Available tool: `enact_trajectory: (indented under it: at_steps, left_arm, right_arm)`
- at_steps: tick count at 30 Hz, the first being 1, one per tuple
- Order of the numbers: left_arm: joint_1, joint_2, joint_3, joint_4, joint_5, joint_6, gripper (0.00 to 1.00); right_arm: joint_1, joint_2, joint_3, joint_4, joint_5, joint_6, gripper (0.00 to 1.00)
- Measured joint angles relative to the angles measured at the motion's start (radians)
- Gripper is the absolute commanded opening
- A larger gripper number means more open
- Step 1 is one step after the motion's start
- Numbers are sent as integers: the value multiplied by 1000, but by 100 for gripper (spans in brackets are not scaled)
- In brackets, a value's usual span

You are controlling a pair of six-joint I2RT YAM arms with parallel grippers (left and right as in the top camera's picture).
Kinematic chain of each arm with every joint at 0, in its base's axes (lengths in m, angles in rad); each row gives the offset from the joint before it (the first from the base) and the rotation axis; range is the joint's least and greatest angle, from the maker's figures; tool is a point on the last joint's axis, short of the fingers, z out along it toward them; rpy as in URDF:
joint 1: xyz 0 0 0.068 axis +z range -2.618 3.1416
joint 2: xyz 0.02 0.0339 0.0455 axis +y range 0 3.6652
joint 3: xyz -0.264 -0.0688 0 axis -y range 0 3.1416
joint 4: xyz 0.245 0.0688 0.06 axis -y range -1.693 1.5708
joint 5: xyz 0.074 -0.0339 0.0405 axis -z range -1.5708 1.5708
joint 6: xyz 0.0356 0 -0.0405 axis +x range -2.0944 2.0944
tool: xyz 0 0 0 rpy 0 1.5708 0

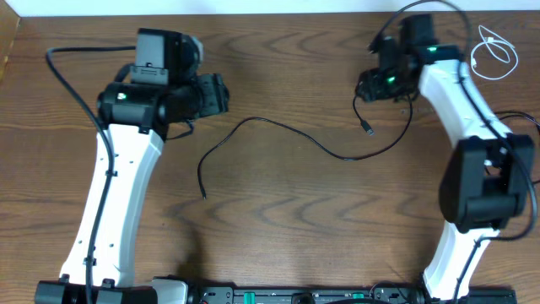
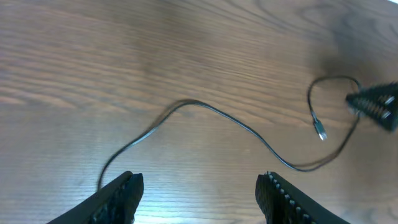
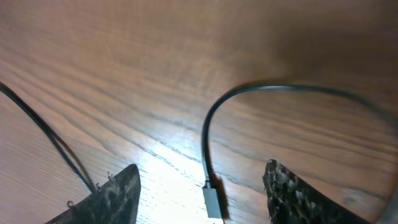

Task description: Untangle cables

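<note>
A long black cable (image 1: 278, 128) lies across the middle of the table, one end at the left (image 1: 202, 194). Its other end curls into a small loop with a plug (image 1: 369, 128) just below my right gripper (image 1: 369, 87). In the right wrist view that gripper (image 3: 200, 171) is open, and the plug (image 3: 211, 202) lies on the wood between its fingers. My left gripper (image 1: 221, 95) is open and empty above the table. The left wrist view (image 2: 200, 182) shows the cable (image 2: 211, 112) ahead of it. A short white cable (image 1: 494, 55) lies coiled at the far right. A second black cable is not clearly visible.
The wooden table (image 1: 287, 228) reaches its far edge at the top of the overhead view. Both arm bases stand along the near edge. Thick black cords run along each arm, one arching over the right arm (image 1: 439, 7).
</note>
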Motion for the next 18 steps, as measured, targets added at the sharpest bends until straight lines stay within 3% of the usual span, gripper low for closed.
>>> enact_trajectory:
  at_steps: [2, 5, 18]
  left_arm:
    - [31, 0, 0, -5, 1, 0, 63]
    - [37, 0, 0, -6, 7, 0, 63]
    - [37, 0, 0, -6, 8, 0, 63]
  right_arm:
    - [40, 40, 0, -23, 45, -23, 49]
    - [72, 79, 0, -51, 97, -39, 51]
    - [74, 135, -34, -98, 149, -96, 44]
